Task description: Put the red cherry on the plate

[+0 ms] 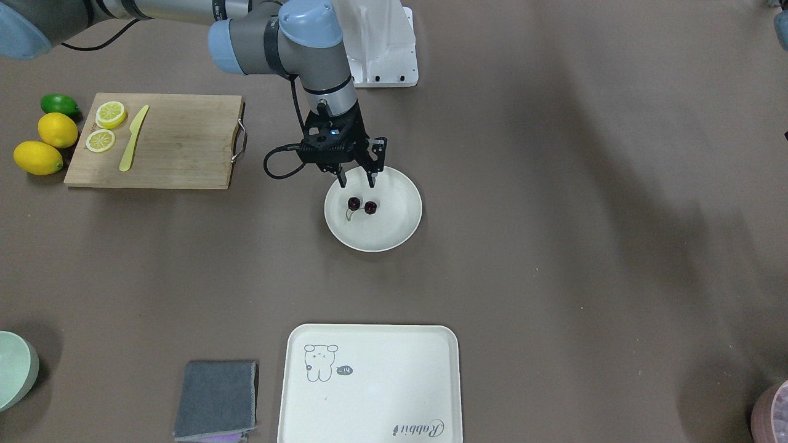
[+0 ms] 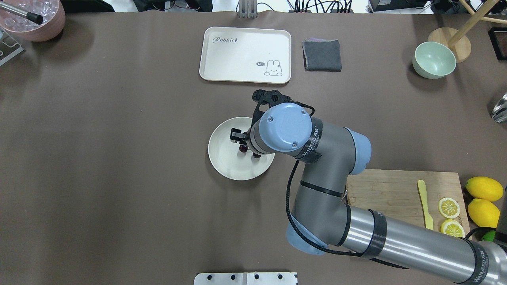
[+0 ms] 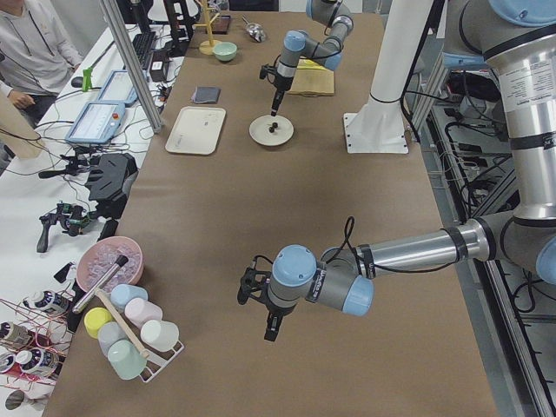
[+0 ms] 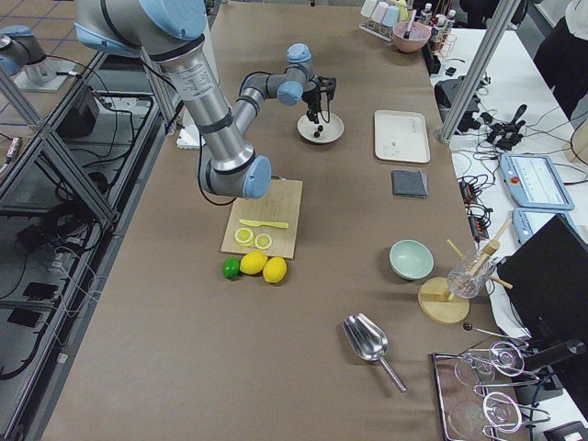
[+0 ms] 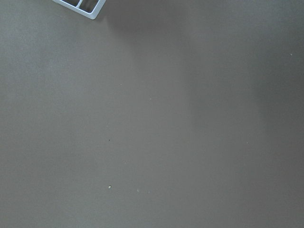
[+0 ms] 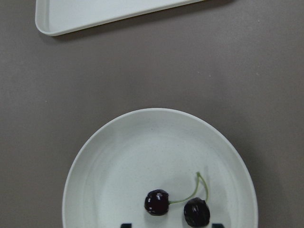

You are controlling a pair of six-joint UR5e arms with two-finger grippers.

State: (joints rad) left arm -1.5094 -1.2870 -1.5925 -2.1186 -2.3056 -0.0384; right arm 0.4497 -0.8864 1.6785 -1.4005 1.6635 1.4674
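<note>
The red cherry (image 1: pixel 362 205), a pair of dark glossy cherries joined by thin green stems, lies inside the round cream plate (image 1: pixel 381 231) at mid-table. The right wrist view shows the cherry (image 6: pixel 157 202) resting free on the plate (image 6: pixel 142 152) near its middle. My right gripper (image 1: pixel 357 183) hangs open just above the plate's robot-side rim, holding nothing. From overhead, the wrist hides most of the cherry (image 2: pixel 243 149). My left gripper (image 3: pixel 271 328) shows only in the exterior left view, far from the plate; I cannot tell whether it is open or shut.
A wooden cutting board (image 1: pixel 166 141) holds lemon slices (image 1: pixel 111 114) and a yellow knife (image 1: pixel 133 146), with lemons (image 1: pixel 57 130) and a lime (image 1: pixel 60 104) beside it. A rabbit tray (image 1: pixel 369 384), grey cloth (image 1: pixel 217 400) and green bowl (image 1: pixel 15 369) line the operators' edge.
</note>
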